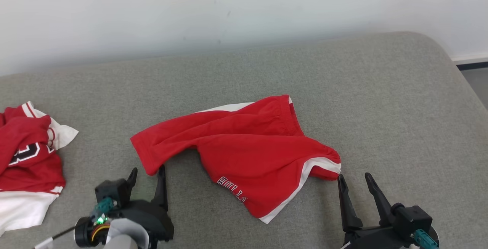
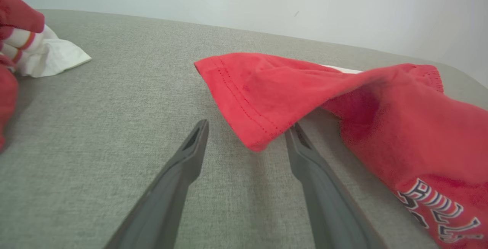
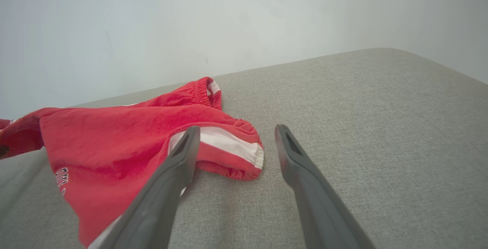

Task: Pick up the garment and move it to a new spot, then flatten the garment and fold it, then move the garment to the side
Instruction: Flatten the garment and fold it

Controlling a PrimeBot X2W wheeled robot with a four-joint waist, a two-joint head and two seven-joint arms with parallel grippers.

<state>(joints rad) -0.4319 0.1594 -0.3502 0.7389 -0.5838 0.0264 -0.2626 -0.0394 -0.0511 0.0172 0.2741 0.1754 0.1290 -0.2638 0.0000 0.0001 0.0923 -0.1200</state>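
So, looks like the flatten step: red shorts (image 1: 244, 146) lie crumpled mid grey cushion (image 1: 362, 89). At their 8 o'clock hem corner sits the left gripper (image 1: 148, 169), fingers spread and empty; the right gripper (image 1: 353, 176), same, is at 4 o'clock. Next, I'd guess: left reaches right toward the lettered leg, right stays put.

Red shorts with white side stripes (image 1: 248, 153): soft knit cloth, matt, faintly fuzzy; hem stitched with a row of fine needle holes; gathered elastic waistband; flat printed lettering.
Grey padded surface under the shorts (image 1: 343, 89): coarse woven cloth, matt, with a visible heathered weave.
Red and white jersey left of the shorts (image 1: 26, 153): matt cloth, crumpled; the white part looks thinner and smoother.
Left hand (image 1: 148, 169), at the shorts' hem: dark fingers (image 2: 179, 188) that look like hard plastic, smooth, dull sheen.
Right hand (image 1: 353, 176), at the shorts' waistband: same smooth dark finish.
Pale wall behind the shorts (image 1: 228, 8): painted, smooth, matt, a few small marks.
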